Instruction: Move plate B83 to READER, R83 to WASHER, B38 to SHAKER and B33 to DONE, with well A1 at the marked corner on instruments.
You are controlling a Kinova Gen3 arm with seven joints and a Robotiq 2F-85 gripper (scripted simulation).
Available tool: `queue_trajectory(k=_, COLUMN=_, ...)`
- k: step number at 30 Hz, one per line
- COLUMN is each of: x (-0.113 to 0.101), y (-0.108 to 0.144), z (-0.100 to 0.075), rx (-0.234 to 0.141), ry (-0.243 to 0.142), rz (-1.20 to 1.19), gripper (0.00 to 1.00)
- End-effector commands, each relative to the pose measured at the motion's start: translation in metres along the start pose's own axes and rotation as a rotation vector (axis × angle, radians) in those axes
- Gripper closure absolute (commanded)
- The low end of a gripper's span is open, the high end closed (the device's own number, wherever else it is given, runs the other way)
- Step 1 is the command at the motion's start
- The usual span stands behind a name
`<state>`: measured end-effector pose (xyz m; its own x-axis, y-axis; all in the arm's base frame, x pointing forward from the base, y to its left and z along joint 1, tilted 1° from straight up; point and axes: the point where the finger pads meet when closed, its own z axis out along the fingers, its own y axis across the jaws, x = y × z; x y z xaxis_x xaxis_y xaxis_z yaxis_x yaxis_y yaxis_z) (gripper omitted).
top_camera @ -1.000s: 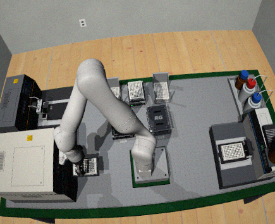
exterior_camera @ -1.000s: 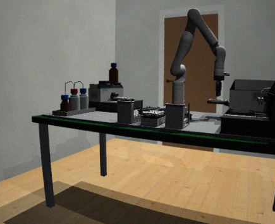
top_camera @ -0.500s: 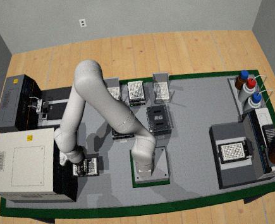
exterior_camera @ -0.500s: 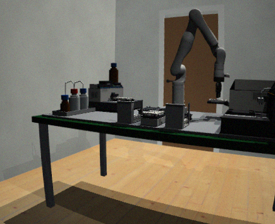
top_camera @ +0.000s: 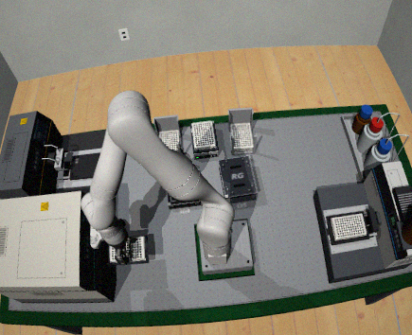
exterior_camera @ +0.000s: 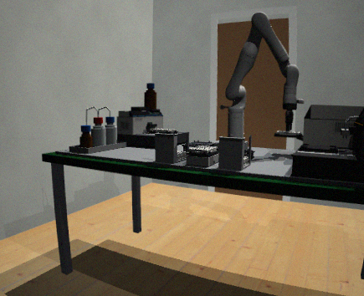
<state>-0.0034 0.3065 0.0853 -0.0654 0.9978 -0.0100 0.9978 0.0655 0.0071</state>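
Note:
A white well plate (top_camera: 134, 247) lies on the dark tray in front of the big white instrument (top_camera: 36, 243) at the front left. My gripper (top_camera: 120, 253) is open and points straight down over the plate's left end. In the side view the fingertips (exterior_camera: 289, 126) stand just above the plate (exterior_camera: 287, 134); I cannot tell if they touch it. Another plate (top_camera: 205, 136) sits on a small instrument between two stack racks (top_camera: 169, 133) (top_camera: 241, 132). A third plate (top_camera: 348, 227) sits on the grey instrument at the right. Plate labels are too small to read.
The black instrument (top_camera: 25, 153) at the back left has a bare carriage (top_camera: 79, 163). The RG nest (top_camera: 238, 177) stands mid-deck, with another dark nest (top_camera: 185, 202) partly hidden under my arm. Bottles (top_camera: 372, 134) stand at the back right. The arm base (top_camera: 225, 251) is at the front middle.

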Motion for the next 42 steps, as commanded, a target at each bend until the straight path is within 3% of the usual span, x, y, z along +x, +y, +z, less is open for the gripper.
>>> queue_trajectory(k=1, x=0.000, y=0.000, z=0.000, rx=0.000, ry=0.001, rz=0.000, gripper=0.00)
queue_trajectory(k=42, x=0.000, y=0.000, z=0.011, rx=0.000, ry=0.001, rz=0.000, gripper=0.00)
